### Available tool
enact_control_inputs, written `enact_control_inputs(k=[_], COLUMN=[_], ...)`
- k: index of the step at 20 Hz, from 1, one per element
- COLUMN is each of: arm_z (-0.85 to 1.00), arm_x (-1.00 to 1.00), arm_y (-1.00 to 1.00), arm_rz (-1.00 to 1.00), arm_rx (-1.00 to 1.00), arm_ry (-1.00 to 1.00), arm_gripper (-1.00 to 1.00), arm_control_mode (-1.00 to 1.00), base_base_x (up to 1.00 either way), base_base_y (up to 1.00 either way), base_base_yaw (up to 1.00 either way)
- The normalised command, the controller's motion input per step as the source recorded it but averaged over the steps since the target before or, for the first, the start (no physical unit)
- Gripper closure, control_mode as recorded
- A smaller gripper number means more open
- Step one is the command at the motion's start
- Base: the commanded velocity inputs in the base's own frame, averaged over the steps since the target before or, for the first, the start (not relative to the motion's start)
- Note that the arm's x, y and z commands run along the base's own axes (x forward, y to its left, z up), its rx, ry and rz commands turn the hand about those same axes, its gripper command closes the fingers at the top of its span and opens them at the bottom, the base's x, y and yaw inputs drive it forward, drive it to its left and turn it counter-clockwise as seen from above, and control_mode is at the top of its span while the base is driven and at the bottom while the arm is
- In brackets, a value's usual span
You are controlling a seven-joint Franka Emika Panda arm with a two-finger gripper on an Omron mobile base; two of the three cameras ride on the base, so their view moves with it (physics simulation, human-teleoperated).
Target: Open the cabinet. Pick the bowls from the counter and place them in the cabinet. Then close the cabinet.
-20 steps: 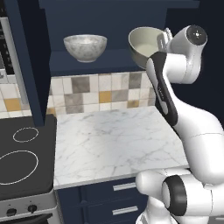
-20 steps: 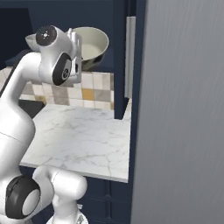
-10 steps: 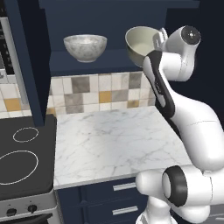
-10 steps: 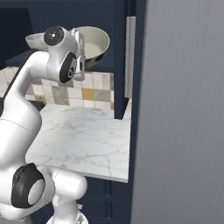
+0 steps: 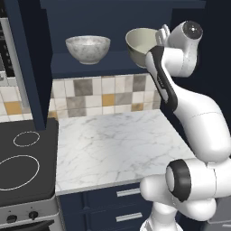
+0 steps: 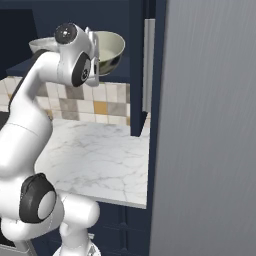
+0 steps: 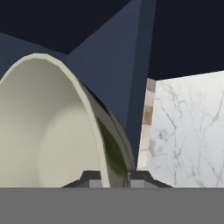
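Note:
The navy cabinet (image 5: 94,67) stands open, its right door (image 6: 142,65) with the silver bar handle swung out. A marbled white-grey bowl (image 5: 88,48) rests upright on the shelf's left part. My gripper (image 5: 159,38) is shut on the rim of the beige bowl (image 5: 140,45), which is tilted at the shelf's right side; whether it touches the shelf I cannot tell. The hand view has that bowl (image 7: 48,131) on edge, its rim between my gripper's (image 7: 111,176) tips. From the right I see the beige bowl (image 6: 107,50) beside the hand. The marble counter (image 5: 113,144) lies below.
A black stovetop (image 5: 22,167) adjoins the counter's left side. Navy drawers (image 5: 128,194) sit under the counter. The left cabinet door (image 5: 25,63) juts out over the stove edge. A tall grey panel (image 6: 210,125) walls off the right.
The arm has lifted a little and carried the beige bowl slightly left and up, deeper toward the shelf. The marbled bowl has stayed put.

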Motion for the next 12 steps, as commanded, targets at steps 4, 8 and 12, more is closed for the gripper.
enact_control_inputs(k=[4, 8, 12], arm_z=[-0.02, 0.0, 0.0], arm_x=[0.19, 0.27, 0.12], arm_y=[0.0, 0.0, 0.0], arm_rz=[0.0, 0.0, 0.0], arm_rx=[0.0, 0.0, 0.0], arm_ry=[0.02, -0.03, -0.05], arm_gripper=[1.0, 1.0, 1.0], arm_control_mode=[-1.0, -1.0, -1.0], base_base_x=[0.0, 0.0, 0.0], base_base_y=[0.0, 0.0, 0.0], base_base_yaw=[0.0, 0.0, 0.0])
